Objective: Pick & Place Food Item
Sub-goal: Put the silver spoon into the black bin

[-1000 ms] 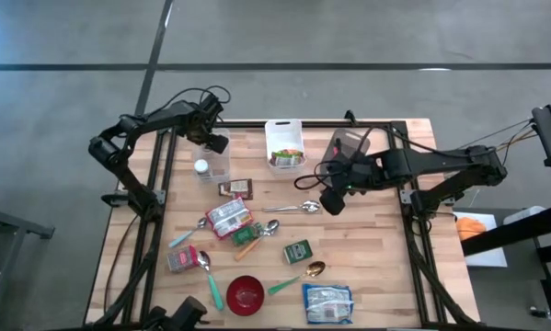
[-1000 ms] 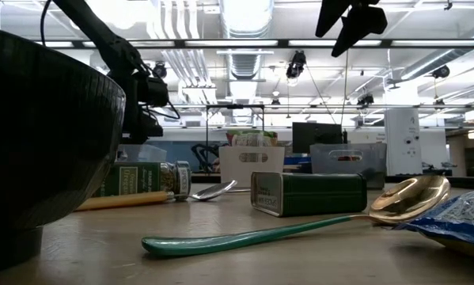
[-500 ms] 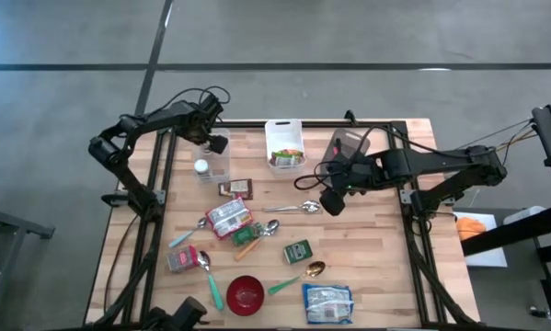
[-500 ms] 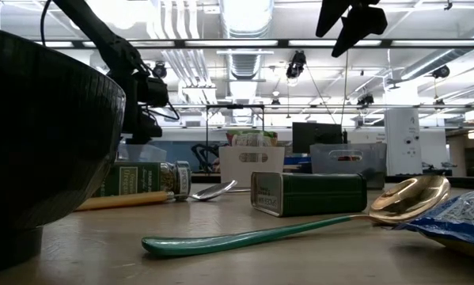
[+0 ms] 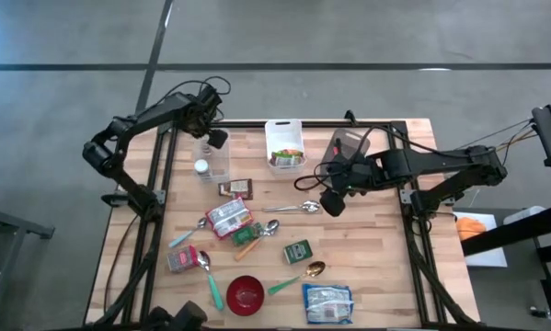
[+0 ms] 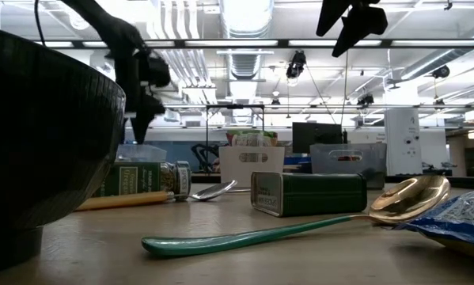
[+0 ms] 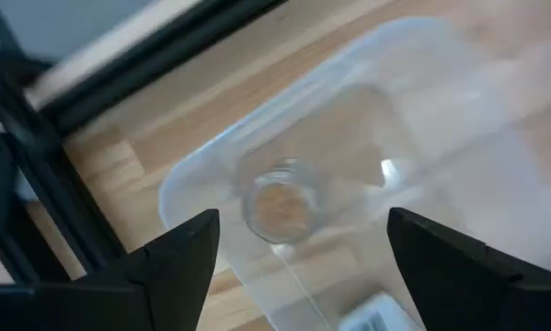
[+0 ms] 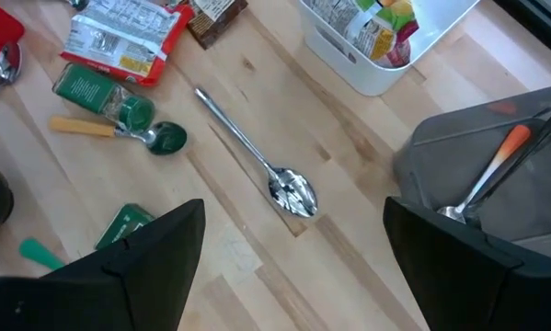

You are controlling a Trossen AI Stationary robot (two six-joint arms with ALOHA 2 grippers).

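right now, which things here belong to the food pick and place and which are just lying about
In the job: left gripper, open above the clear container; small jar standing inside it.
Lying about: white bin of packets, silver spoon, green tin, red bowl; right gripper waits over mid-table.

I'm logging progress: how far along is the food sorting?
Done: a small jar stands in the clear bin, and the left pincer hangs open above it. In hand: nothing; the right pincer hovers open over the silver spoon. Left: packets such as the red-edged one lie on the table.
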